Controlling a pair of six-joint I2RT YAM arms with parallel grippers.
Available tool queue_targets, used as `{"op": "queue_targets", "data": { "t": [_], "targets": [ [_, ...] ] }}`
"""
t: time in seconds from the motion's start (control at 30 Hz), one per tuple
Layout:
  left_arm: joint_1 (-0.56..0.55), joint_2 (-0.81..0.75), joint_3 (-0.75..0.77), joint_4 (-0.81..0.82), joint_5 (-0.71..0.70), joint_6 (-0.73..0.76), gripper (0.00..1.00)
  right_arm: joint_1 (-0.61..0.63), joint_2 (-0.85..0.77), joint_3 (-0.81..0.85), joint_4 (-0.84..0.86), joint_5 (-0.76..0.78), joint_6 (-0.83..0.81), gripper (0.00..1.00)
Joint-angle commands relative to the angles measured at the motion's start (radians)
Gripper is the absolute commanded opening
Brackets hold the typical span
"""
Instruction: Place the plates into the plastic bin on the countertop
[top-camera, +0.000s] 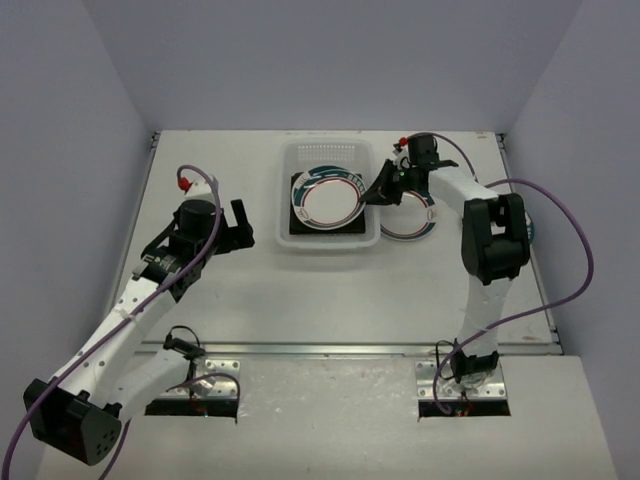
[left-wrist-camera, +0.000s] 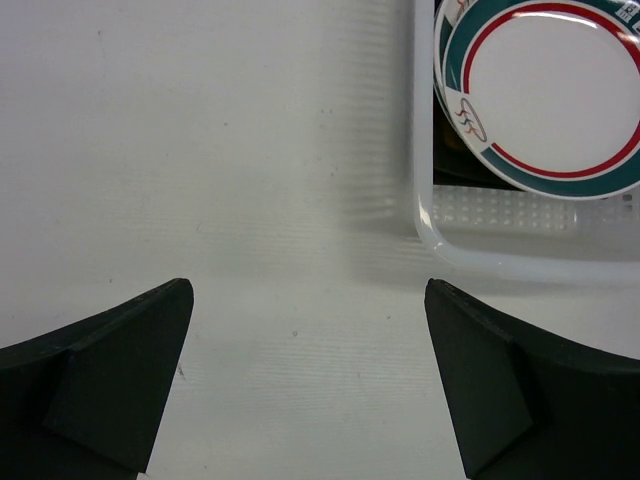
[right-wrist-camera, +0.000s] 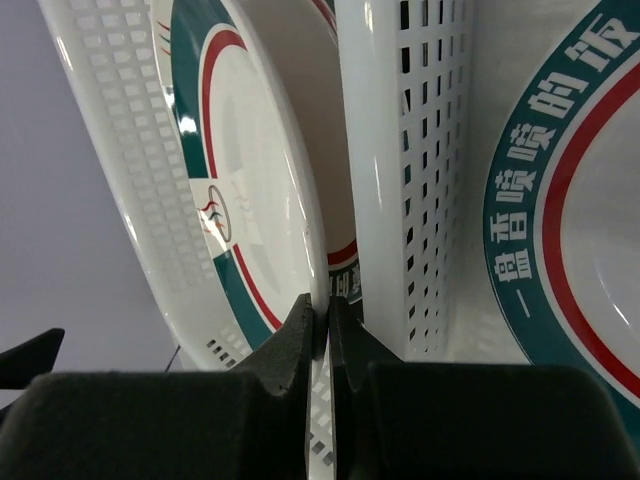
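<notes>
The plastic bin stands at the back middle of the countertop. A round white plate with a green-red rim band lies tilted in it, over something dark. My right gripper is at the bin's right rim. In the right wrist view it is shut on that plate's edge, just inside the bin wall. A second round plate lies on the table right of the bin, also in the right wrist view. My left gripper is open and empty, left of the bin.
The right arm's elbow hangs over the table right of the second plate. The left wrist view shows bare white table between the open fingers and the bin's near left corner. Grey walls close in the table's sides and back.
</notes>
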Motion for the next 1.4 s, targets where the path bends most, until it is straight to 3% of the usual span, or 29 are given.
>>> {"op": "queue_targets", "data": {
  "t": [0.0,0.13,0.23,0.37,0.47,0.5,0.57,0.63,0.73,0.87,1.07,1.17,1.27,1.37],
  "targets": [
    [-0.009,-0.002,0.018,0.027,-0.008,-0.007,1.0,0.008,0.016,0.082,0.017,-0.048,-0.052,0.0],
    [-0.009,-0.001,0.017,0.029,-0.007,-0.006,1.0,0.007,0.075,0.164,-0.007,-0.025,-0.058,0.01],
    [-0.009,0.003,0.015,0.03,-0.003,-0.005,1.0,0.007,0.14,0.275,-0.075,-0.004,-0.068,0.08],
    [-0.01,0.005,0.015,0.031,0.003,-0.003,1.0,0.007,0.18,0.35,-0.13,0.018,-0.087,0.26],
    [-0.009,0.003,0.014,0.034,0.01,0.0,1.0,0.008,0.171,0.369,-0.158,0.034,-0.107,0.47],
    [-0.009,0.005,0.015,0.037,0.014,0.001,1.0,0.007,0.158,0.378,-0.185,0.049,-0.123,0.59],
    [-0.009,0.006,0.014,0.037,0.021,0.001,1.0,0.007,0.135,0.413,-0.216,0.077,-0.146,0.66],
    [-0.009,0.01,0.015,0.037,0.024,0.003,1.0,0.007,0.105,0.465,-0.279,0.137,-0.181,0.75],
    [-0.009,0.01,0.014,0.037,0.025,0.003,1.0,0.007,0.079,0.559,-0.406,0.255,-0.237,0.96],
    [-0.009,0.003,0.014,0.037,0.022,0.003,1.0,0.0,0.021,0.541,-0.451,0.42,-0.296,0.99],
    [-0.009,0.004,0.016,0.038,0.025,0.004,1.0,-0.003,0.027,0.519,-0.502,0.432,-0.307,0.99],
    [-0.009,0.0,0.015,0.034,0.008,0.003,1.0,-0.045,-0.09,0.285,-0.411,0.536,-0.234,0.99],
    [-0.01,-0.011,0.012,0.035,0.012,0.003,1.0,-0.121,-0.309,-0.063,-0.291,0.564,-0.149,0.99],
    [-0.01,-0.001,0.012,0.041,0.034,0.006,1.0,-0.191,-0.469,-0.297,-0.142,0.556,-0.108,0.99]
  ]
}}
